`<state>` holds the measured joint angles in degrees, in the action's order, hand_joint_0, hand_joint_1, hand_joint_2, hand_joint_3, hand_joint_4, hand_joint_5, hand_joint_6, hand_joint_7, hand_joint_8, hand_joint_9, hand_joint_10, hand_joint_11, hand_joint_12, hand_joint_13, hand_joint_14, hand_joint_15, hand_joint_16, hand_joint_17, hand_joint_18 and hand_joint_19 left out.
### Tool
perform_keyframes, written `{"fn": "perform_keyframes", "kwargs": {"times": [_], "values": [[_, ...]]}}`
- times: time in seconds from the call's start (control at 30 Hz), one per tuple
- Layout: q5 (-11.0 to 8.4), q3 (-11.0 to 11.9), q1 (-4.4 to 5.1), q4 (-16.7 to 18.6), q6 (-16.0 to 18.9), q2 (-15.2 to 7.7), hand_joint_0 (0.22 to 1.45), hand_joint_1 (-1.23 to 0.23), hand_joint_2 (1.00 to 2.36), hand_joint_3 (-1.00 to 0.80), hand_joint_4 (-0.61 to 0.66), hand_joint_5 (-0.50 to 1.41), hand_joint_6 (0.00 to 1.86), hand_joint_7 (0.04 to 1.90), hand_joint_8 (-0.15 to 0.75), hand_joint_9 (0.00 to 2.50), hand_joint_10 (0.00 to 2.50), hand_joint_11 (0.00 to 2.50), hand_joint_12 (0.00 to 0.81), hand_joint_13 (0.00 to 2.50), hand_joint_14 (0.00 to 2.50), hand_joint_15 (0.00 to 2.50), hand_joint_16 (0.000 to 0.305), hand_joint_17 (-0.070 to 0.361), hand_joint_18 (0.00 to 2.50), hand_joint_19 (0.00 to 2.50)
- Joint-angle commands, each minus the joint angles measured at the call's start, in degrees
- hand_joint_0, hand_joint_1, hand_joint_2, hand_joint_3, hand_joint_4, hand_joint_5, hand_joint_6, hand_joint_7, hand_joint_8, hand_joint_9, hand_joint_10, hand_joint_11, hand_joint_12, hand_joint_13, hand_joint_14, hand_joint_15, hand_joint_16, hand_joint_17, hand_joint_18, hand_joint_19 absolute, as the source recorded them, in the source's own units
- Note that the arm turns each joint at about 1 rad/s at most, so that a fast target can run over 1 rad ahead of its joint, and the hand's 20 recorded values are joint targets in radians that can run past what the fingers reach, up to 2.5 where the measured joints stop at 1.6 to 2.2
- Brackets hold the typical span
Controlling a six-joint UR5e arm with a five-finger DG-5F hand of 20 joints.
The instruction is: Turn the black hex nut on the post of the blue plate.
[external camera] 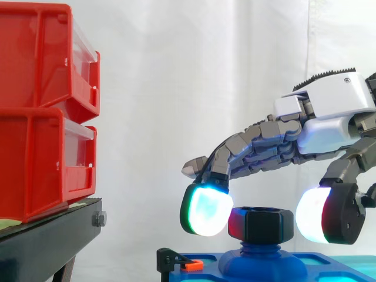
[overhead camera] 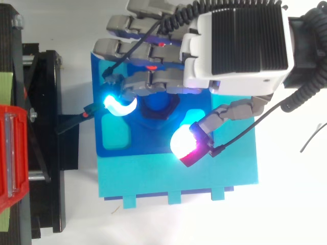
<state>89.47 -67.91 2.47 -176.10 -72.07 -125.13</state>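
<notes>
Fingers [external camera: 205, 211] and thumb are spread apart, one glowing pad on each side of the black hex nut [external camera: 261, 224], very close but not squeezing it. The nut sits on the post [external camera: 261, 254] of the blue plate [overhead camera: 148, 145], right under the hand [overhead camera: 235, 46].

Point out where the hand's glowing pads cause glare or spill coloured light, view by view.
Side view: both pads of the hand wash out to white at their centres, and the black hex nut carries a red sheen on its left face. Top view: one pad blooms cyan-white onto the blue plate; the other glows white and magenta.
</notes>
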Motion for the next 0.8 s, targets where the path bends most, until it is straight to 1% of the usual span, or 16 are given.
{"fn": "perform_keyframes", "kwargs": {"times": [0.0,0.13,0.3,0.4,0.43,0.5,0.7,0.77], "values": [[0.01,0.06,-0.01,-0.12,0.0,-0.03,0.38,-0.71,1.0,-0.5,0.11,-0.3,0.5,0.72,0.157,0.0,0.0,0.0,0.345,0.0,0.0,0.0,0.053,0.118,0.0,0.0],[0.18,0.06,-0.01,-0.12,0.0,0.06,0.38,-0.7,1.0,-0.5,0.11,-0.3,0.5,0.73,0.159,0.0,0.0,0.0,0.345,0.0,0.0,0.0,0.052,0.118,0.0,0.0],[0.71,0.06,-0.45,-0.21,0.0,0.06,0.38,-0.69,1.0,-0.5,0.12,-0.3,0.5,0.73,0.161,0.0,0.0,0.0,0.344,0.0,0.0,0.0,0.052,0.118,0.0,0.0],[0.89,0.06,-0.54,-0.39,0.0,0.06,0.38,-0.68,1.0,-0.5,0.12,-0.3,0.5,0.73,0.162,0.0,0.0,0.0,0.342,0.0,0.0,0.0,0.052,0.118,0.0,0.0],[1.15,1.11,-0.89,-1.18,-0.18,0.06,0.38,-0.68,1.0,-0.5,0.12,-0.3,0.5,0.73,0.159,0.0,0.0,0.0,0.342,0.0,0.0,0.0,0.052,0.118,0.0,0.0],[1.41,1.73,-1.06,-2.15,-0.53,0.06,0.38,-0.68,1.0,-0.5,0.12,-0.3,0.5,0.73,0.162,0.0,0.0,0.0,0.344,0.0,0.0,0.0,0.052,0.118,0.0,0.0],[1.5,2.08,-1.68,-3.55,-0.97,0.15,0.38,-0.67,1.0,-0.5,0.12,-0.3,0.5,0.73,0.161,0.0,0.0,0.0,0.343,0.0,0.0,0.0,0.052,0.117,0.0,0.0],[1.5,2.08,-1.68,-3.82,-1.06,0.23,0.38,-0.67,1.0,-0.5,0.12,-0.3,0.5,0.73,0.162,0.0,0.0,0.0,0.343,0.0,0.0,0.0,0.052,0.117,0.0,0.0]]}}
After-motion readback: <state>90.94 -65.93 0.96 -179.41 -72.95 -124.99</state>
